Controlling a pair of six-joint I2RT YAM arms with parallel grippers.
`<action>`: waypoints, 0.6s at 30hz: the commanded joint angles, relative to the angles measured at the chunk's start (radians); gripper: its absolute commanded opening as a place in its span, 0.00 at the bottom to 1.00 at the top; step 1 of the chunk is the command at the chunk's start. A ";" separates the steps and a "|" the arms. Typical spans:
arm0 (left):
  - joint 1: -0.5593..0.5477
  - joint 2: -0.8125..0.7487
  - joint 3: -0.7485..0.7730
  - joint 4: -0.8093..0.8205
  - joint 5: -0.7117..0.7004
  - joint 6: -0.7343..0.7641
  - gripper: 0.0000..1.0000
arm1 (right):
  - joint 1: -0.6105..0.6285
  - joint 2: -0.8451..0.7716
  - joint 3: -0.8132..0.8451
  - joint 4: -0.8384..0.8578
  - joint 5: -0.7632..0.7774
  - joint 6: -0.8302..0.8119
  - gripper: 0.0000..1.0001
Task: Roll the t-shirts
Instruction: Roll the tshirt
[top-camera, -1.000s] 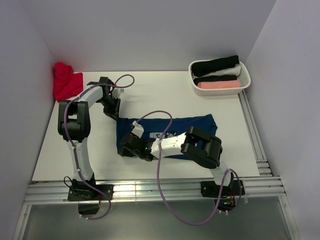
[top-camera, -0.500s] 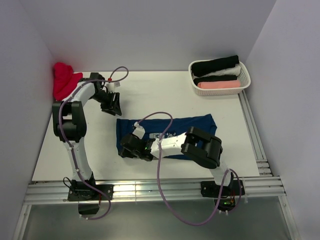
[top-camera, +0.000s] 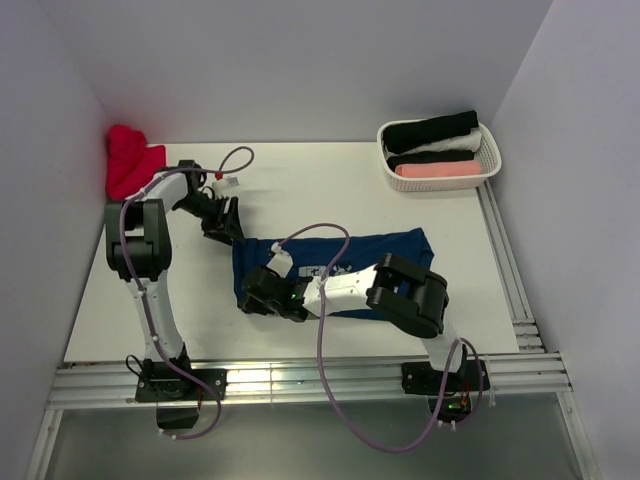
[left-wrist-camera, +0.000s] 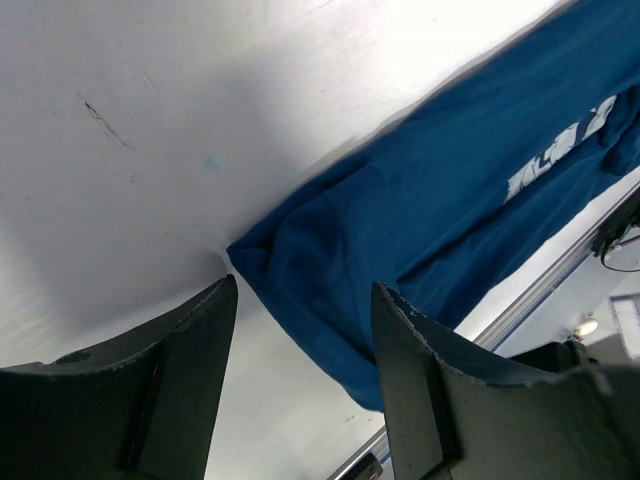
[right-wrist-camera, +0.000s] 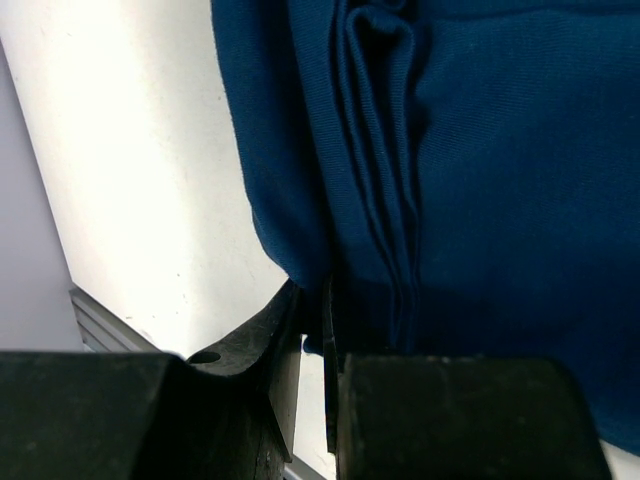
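Observation:
A navy blue t-shirt (top-camera: 390, 250), folded into a long strip, lies across the table's middle. In the left wrist view my left gripper (left-wrist-camera: 305, 330) is open above the shirt's (left-wrist-camera: 450, 190) far left corner, which shows between the spread fingers (left-wrist-camera: 190, 370) without touching them. From above, the left gripper (top-camera: 227, 226) hangs just back-left of that corner. My right gripper (top-camera: 262, 297) is at the near left corner. Seen from the right wrist, the right gripper (right-wrist-camera: 318, 320) is shut on the shirt's (right-wrist-camera: 480, 180) folded edge.
A crumpled red t-shirt (top-camera: 130, 160) sits against the back left wall. A white basket (top-camera: 488, 150) at the back right holds rolled black, white and pink shirts. Metal rails (top-camera: 510, 270) run along the right and near table edges.
My left gripper has opened, letting go of the shirt's far left corner. It drew back a little, then came down toward the corner again. The right gripper has kept its grip.

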 joint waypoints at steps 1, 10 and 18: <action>-0.009 0.010 -0.026 0.053 0.024 -0.025 0.61 | 0.004 -0.063 -0.018 0.013 0.049 0.010 0.06; -0.045 -0.001 -0.044 0.107 -0.017 -0.091 0.45 | 0.005 -0.048 -0.010 0.025 0.043 0.009 0.06; -0.118 -0.028 -0.015 0.110 -0.169 -0.128 0.10 | 0.004 -0.047 0.003 -0.005 0.055 -0.002 0.07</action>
